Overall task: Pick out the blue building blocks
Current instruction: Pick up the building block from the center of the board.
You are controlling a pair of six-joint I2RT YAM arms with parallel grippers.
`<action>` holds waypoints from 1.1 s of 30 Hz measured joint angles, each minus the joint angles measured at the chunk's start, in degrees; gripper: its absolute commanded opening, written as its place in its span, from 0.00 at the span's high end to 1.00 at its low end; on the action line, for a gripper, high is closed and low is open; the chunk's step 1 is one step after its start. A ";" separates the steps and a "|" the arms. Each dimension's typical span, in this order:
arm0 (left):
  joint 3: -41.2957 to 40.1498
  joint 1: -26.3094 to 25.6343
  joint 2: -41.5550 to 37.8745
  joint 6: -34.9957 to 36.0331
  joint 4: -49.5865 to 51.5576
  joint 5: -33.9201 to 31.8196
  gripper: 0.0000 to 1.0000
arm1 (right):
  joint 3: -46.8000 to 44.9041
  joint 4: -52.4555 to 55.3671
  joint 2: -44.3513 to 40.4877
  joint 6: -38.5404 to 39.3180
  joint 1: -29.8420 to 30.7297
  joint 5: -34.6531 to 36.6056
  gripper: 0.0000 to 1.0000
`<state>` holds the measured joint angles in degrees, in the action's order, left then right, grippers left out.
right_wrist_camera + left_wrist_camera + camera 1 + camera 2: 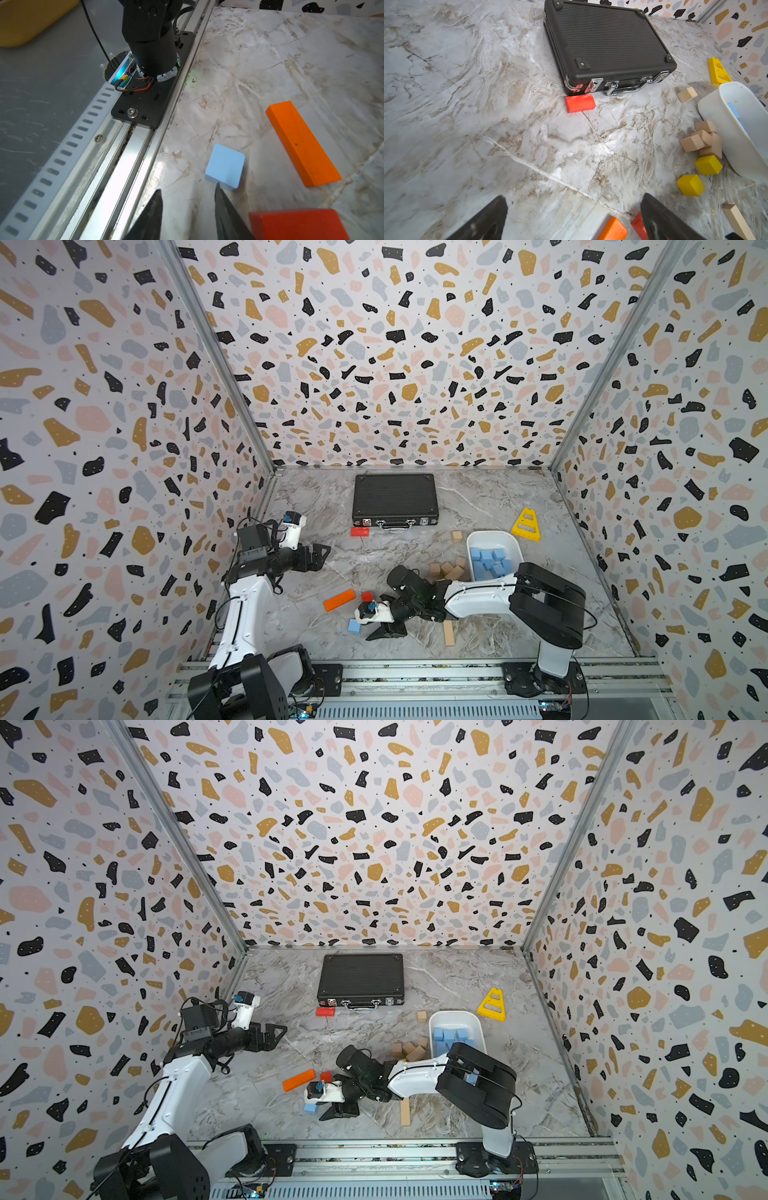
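Both top views: the marble-patterned tabletop [498,614] carries a smooth white oval tub [494,536]. The tub holds a heap of matte blue building blocks [490,562], both cubes and short bars. One loose blue cube [310,1108] lies flat near the front rail, just beside the right hand [374,635]. Plain tan wooden blocks [449,570] are clustered against the tub's wall.

Left wrist view: the left hand [574,198] has its jaws wide apart with an orange block and a red block in view between them, near the right jaw. A ribbed black case [608,45] lies ahead, and a red brick [580,103] sits just in front of it.

Right wrist view: the right hand's jaws are apart and empty. The round-edged cube lies ahead, with one fingertip [220,195] at its near edge; whether they touch cannot be told. A long orange bar [301,143] lies beside it.
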<state>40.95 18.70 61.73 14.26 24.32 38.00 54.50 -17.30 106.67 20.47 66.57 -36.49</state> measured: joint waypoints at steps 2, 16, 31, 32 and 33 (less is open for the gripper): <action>-0.31 0.00 0.28 -0.55 -0.15 0.61 0.00 | 0.33 -1.11 1.38 -0.09 0.04 0.22 0.54; -0.68 0.00 0.66 -2.38 -0.87 1.95 0.00 | 1.73 -6.93 4.50 -2.80 0.04 4.68 0.52; -1.01 0.00 0.66 -3.02 -1.86 2.01 0.00 | 3.82 -9.35 7.85 -3.87 0.09 5.64 0.51; -1.05 0.00 0.66 -3.06 -1.90 2.01 0.00 | 4.26 -9.60 8.35 -3.98 0.09 5.64 0.51; -1.07 0.00 0.66 -3.10 -1.90 2.01 0.00 | 4.70 -9.90 8.81 -4.02 0.11 5.60 0.51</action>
<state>39.88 18.70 62.39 11.16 22.41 40.01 59.20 -27.20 115.48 16.45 66.67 -30.89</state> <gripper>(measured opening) 0.997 0.486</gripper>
